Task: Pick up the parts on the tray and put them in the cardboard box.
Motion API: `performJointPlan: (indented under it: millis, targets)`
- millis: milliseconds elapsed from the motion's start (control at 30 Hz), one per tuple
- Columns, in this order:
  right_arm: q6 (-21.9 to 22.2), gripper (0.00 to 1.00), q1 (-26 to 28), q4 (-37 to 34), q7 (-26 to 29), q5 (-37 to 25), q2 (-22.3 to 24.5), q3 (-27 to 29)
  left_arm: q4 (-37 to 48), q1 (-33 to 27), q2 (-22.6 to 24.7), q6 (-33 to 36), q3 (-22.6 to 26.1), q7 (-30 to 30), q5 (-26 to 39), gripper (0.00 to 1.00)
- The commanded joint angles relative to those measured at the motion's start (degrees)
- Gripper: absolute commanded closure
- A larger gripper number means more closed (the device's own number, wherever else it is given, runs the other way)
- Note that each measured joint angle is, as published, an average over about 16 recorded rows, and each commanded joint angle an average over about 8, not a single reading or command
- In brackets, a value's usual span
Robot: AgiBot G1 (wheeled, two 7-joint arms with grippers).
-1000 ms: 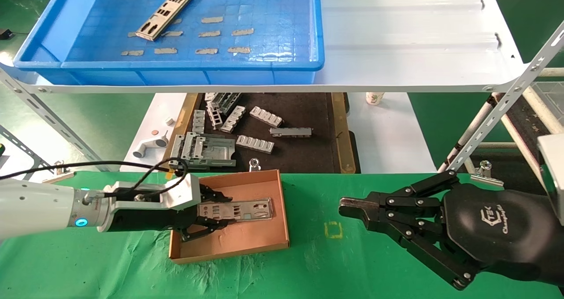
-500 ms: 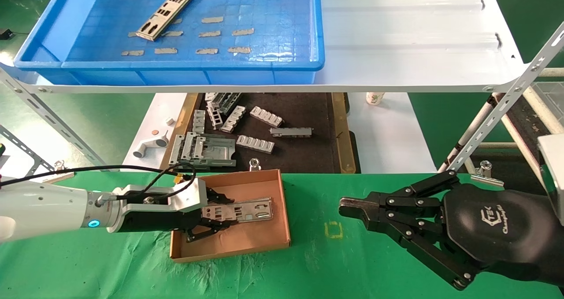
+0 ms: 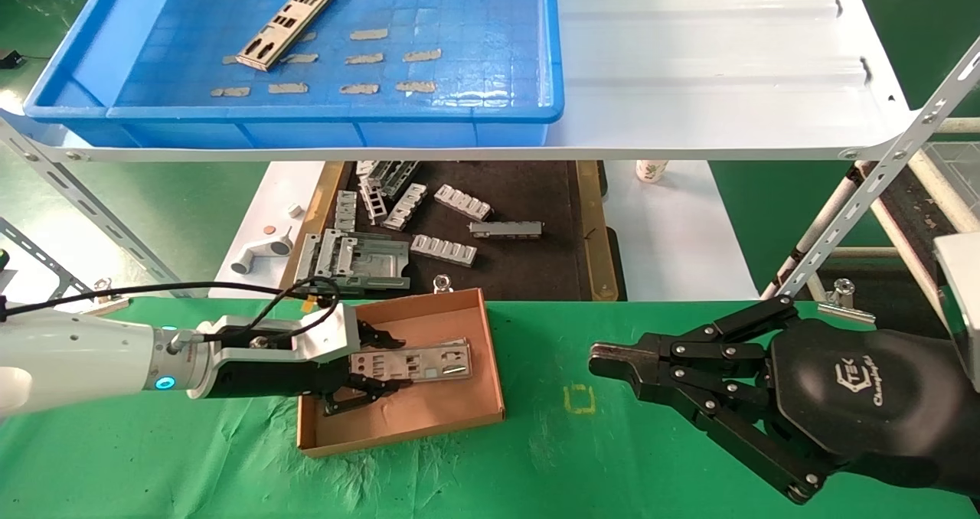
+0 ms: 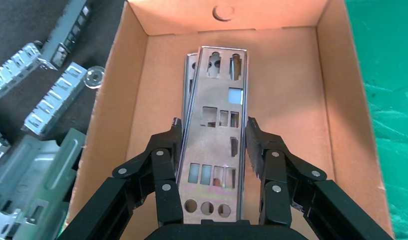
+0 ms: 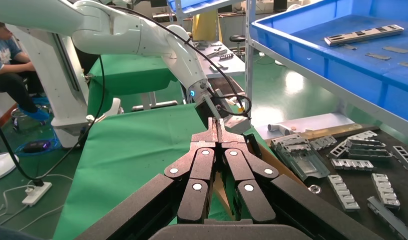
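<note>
The left pincer (image 3: 375, 372) grips a punched I/O shield plate (image 4: 215, 145) by its long edges, low inside the cardboard box (image 3: 459, 419). Released tilted, it could catch the box wall or sit crooked on the plate beneath. The right pincer (image 3: 612, 360) hangs closed and empty over the green worktop (image 3: 536, 465); another plate (image 3: 285, 25) waits in the blue tray (image 3: 551, 60)

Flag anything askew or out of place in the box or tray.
The plate between the left gripper's fingers lies crooked over a second plate in the box, whose edge peeks out at an angle. One plate lies diagonally in the tray. Nothing looks damaged.
</note>
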Motion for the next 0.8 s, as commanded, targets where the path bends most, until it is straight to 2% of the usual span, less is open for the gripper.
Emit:
performJointPlan:
  millis: [33,100,800]
  targets:
    - [0.0,1.0,0.0,0.0,0.0,0.0,0.0,0.0,0.51,-0.1,0.08,0.32,0.04,0.25,0.01,0.04]
    - [0.0,1.0,0.0,0.0,0.0,0.0,0.0,0.0,0.91,-0.22,0.16,0.43,0.01,0.43,-0.05,0.0]
    - [0.0,1.0,0.0,0.0,0.0,0.0,0.0,0.0,2.72,-1.18,-0.47,1.86,-1.48,1.39,-2.29,0.0]
